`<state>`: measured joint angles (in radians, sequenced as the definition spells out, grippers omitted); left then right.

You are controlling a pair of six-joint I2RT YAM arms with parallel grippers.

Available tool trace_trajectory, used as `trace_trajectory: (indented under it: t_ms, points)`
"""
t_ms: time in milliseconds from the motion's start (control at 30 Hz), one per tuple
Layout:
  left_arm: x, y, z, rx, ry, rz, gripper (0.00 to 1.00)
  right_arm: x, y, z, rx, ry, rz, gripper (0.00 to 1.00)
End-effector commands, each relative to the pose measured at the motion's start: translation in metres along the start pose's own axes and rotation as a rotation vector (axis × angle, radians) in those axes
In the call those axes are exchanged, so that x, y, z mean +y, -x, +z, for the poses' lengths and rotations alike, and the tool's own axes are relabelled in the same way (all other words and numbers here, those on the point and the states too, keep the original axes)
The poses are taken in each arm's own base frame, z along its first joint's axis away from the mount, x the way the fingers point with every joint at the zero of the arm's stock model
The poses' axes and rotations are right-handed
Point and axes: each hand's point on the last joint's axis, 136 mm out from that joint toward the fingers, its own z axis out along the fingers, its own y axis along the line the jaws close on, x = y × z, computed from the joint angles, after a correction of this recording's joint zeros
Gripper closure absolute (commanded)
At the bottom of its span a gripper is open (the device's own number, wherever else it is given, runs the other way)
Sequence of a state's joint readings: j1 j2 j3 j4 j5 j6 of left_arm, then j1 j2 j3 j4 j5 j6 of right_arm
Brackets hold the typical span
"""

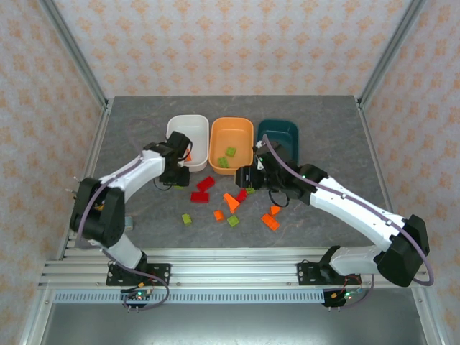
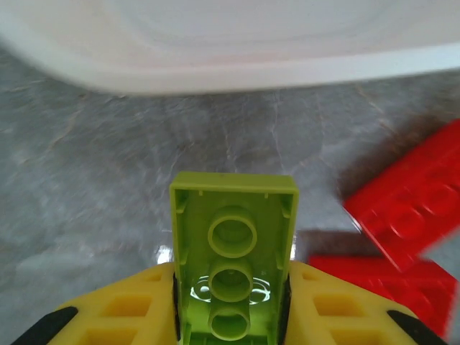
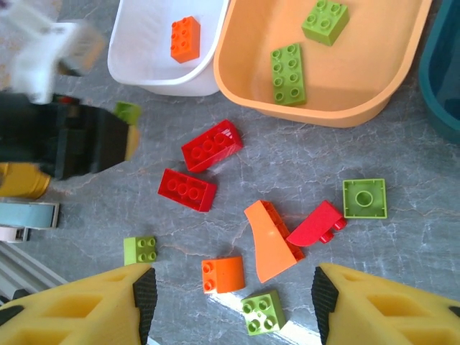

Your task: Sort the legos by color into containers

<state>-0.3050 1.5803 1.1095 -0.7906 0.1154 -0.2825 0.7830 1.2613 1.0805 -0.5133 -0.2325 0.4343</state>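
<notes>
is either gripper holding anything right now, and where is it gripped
The left gripper pinches a light green brick by its two long sides near one end, hollow underside toward the camera. The right gripper is open, holding nothing.

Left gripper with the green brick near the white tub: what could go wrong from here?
1. The left gripper pinches the green brick near one end, so it might pivot or slip.
2. The white tub lies closest, but it holds an orange brick; two green ones sit in the orange tub, so a wrong drop is possible.
</notes>
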Motion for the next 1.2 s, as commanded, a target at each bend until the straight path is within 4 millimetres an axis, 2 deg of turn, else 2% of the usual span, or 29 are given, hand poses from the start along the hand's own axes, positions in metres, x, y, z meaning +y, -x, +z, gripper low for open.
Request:
trace_trajectory:
  t_ms: [0,133,267,400,567,667,767,800,900,1033,1167]
  points:
    - [-0.003,-0.02,-0.034,0.009,0.004,-0.02,0.69,0.002,0.021,-0.012,-0.074,-0.036,-0.005,0.4]
    - [-0.038,-0.001,-0.073,-0.055,-0.047,0.031,0.69,0.003,0.045,-0.027,-0.152,-0.071,-0.014,0.39]
    - [-0.09,0.032,-0.083,-0.083,-0.103,0.069,0.69,-0.006,0.071,-0.042,-0.228,-0.114,0.025,0.39]
    - [-0.133,0.065,-0.07,-0.082,-0.131,0.085,0.71,-0.017,0.091,-0.055,-0.269,-0.13,0.075,0.38]
    - [-0.169,0.099,-0.03,-0.04,-0.135,0.105,0.71,-0.029,0.096,-0.067,-0.291,-0.14,0.121,0.38]
    - [-0.179,0.109,-0.005,-0.009,-0.12,0.121,0.71,-0.038,0.088,-0.07,-0.285,-0.153,0.15,0.38]
    - [-0.187,0.108,0.02,0.034,-0.118,0.125,0.7,-0.047,0.076,-0.065,-0.258,-0.177,0.169,0.38]
    - [-0.188,0.108,0.026,0.041,-0.119,0.124,0.69,-0.049,0.073,-0.071,-0.264,-0.178,0.176,0.38]
    - [-0.191,0.105,0.037,0.064,-0.124,0.121,0.66,-0.055,0.063,-0.07,-0.243,-0.191,0.179,0.38]
    - [-0.189,0.105,0.036,0.063,-0.113,0.116,0.55,-0.068,0.047,-0.063,-0.19,-0.244,0.176,0.38]
    - [-0.185,0.112,0.011,0.016,-0.113,0.109,0.39,-0.077,0.033,-0.059,-0.131,-0.286,0.157,0.38]
